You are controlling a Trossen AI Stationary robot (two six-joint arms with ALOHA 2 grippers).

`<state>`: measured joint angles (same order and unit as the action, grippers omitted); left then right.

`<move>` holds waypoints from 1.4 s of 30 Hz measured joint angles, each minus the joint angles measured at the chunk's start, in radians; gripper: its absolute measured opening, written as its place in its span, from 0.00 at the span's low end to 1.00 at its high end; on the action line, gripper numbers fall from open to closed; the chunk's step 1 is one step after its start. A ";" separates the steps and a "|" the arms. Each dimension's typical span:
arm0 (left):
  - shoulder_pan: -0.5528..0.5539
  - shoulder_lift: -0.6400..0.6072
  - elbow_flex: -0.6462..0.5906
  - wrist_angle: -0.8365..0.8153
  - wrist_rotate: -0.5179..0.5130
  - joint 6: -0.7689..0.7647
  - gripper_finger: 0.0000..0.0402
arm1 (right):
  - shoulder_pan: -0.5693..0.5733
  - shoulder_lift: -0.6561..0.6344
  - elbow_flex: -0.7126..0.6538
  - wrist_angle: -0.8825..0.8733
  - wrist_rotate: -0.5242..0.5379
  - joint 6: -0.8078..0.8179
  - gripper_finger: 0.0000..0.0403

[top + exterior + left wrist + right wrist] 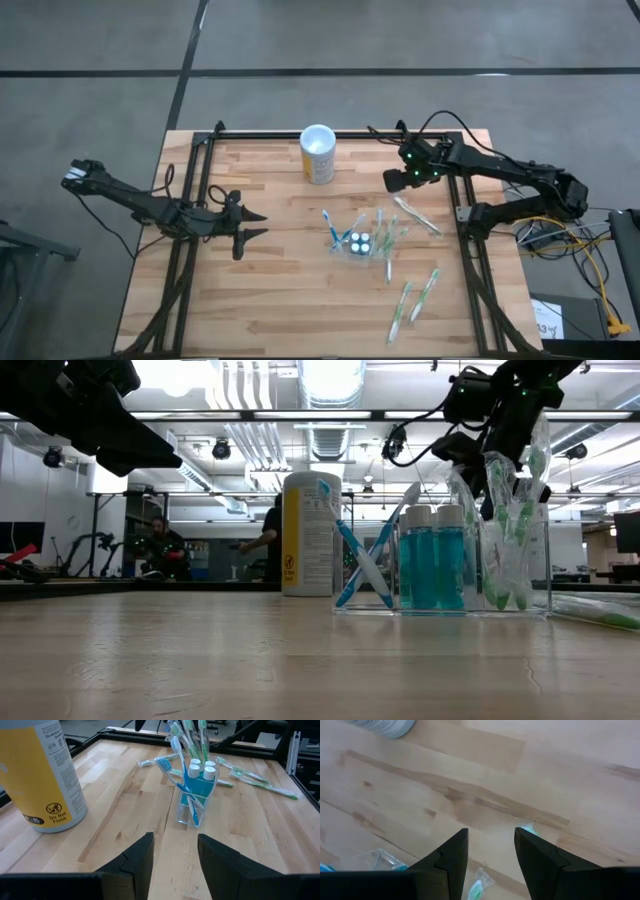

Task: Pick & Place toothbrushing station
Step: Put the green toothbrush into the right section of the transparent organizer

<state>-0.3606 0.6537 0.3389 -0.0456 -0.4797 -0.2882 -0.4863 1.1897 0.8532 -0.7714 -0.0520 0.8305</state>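
The toothbrushing station point(362, 243) stands mid-desk, already stocked with brushes and four bottles. Beside it, several wrapped toothbrushes point(416, 297) remain loose. My right claw point(392, 181) hovers beyond it, parted and empty; my left claw point(250, 224) waits partly open.

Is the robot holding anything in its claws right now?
No. The left gripper and right gripper are both open with nothing between the fingers.

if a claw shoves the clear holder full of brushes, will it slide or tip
The clear holder looks low and wide, but with toothbrushes fanning out above its rim, so a high push could still tip it. The four blue bottles inside likely add weight low down, so a low push may slide it. Its smooth walls probably grip poorly.
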 joint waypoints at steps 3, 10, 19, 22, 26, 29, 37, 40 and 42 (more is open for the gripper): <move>0.000 0.000 0.000 0.000 0.000 0.000 0.39 | -0.019 0.003 0.000 -0.003 -0.004 -0.006 0.39; 0.000 0.000 0.000 0.000 0.000 0.000 0.39 | -0.076 0.003 -0.002 -0.003 -0.053 -0.050 0.39; 0.000 0.000 0.000 0.000 0.000 0.000 0.39 | -0.126 0.003 -0.002 -0.001 -0.101 -0.108 0.39; 0.000 0.000 0.000 0.000 0.000 0.000 0.39 | -0.140 0.003 -0.002 0.000 -0.107 -0.131 0.39; 0.000 0.000 0.000 0.000 0.000 0.000 0.39 | -0.167 0.003 -0.005 -0.002 -0.125 -0.155 0.38; 0.000 0.000 0.000 0.000 0.000 0.000 0.39 | -0.188 0.003 -0.008 -0.003 -0.153 -0.177 0.38; 0.000 0.000 0.000 0.000 0.000 0.000 0.39 | -0.224 0.004 -0.037 0.002 -0.192 -0.207 0.38; 0.000 0.000 0.000 0.000 0.000 0.000 0.39 | -0.227 0.004 -0.057 0.017 -0.208 -0.209 0.38; 0.000 0.000 0.000 0.000 0.000 0.000 0.39 | -0.226 0.004 -0.070 0.033 -0.219 -0.210 0.38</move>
<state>-0.3606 0.6536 0.3389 -0.0455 -0.4797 -0.2882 -0.7124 1.1934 0.7833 -0.7387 -0.2710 0.6209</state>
